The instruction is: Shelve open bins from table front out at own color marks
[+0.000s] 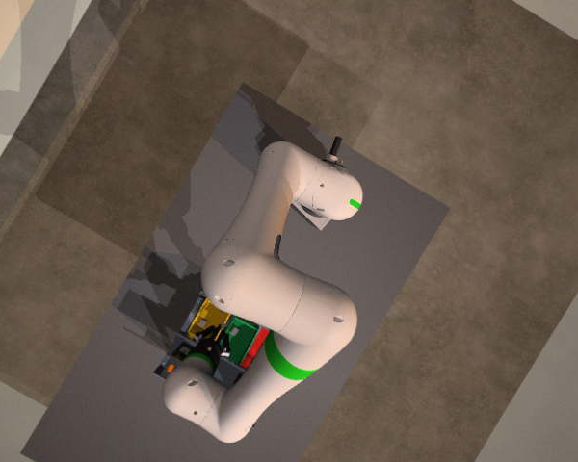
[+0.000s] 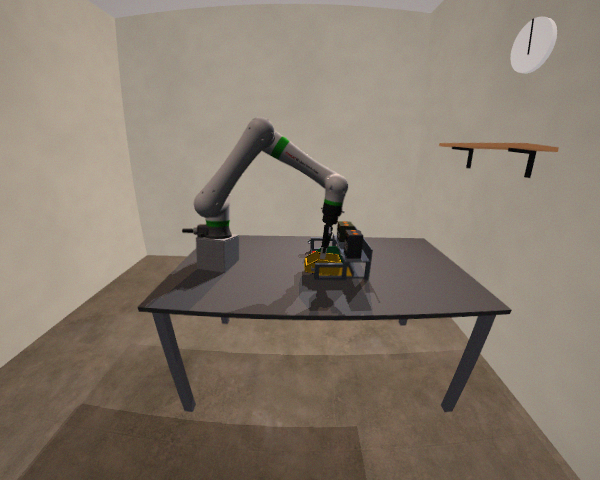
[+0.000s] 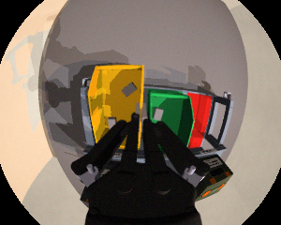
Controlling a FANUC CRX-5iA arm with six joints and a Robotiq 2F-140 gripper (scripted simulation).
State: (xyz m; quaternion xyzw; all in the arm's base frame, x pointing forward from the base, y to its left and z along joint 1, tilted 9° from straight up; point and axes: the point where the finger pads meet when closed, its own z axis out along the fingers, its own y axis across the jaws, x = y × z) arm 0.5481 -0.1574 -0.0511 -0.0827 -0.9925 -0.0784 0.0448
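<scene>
The yellow bin (image 3: 116, 103) stands at the left end of the small grey shelf (image 2: 349, 255) on the table, its front sticking out past the shelf's edge; it also shows from above (image 1: 207, 316) and from the side (image 2: 323, 263). A grey part lies in it. The green bin (image 3: 172, 115) (image 1: 242, 333) sits beside it in the shelf, with a part in it. A red mark (image 3: 202, 115) lies right of the green bin. My gripper (image 3: 140, 109) points down between the two bins, its fingers shut on the yellow bin's right wall.
Dark boxes with orange marks (image 2: 351, 235) stand on the shelf's top board, close to my wrist. The arm's base block (image 2: 216, 252) is at the table's far left. A wooden wall shelf (image 2: 496, 147) hangs far off to the right.
</scene>
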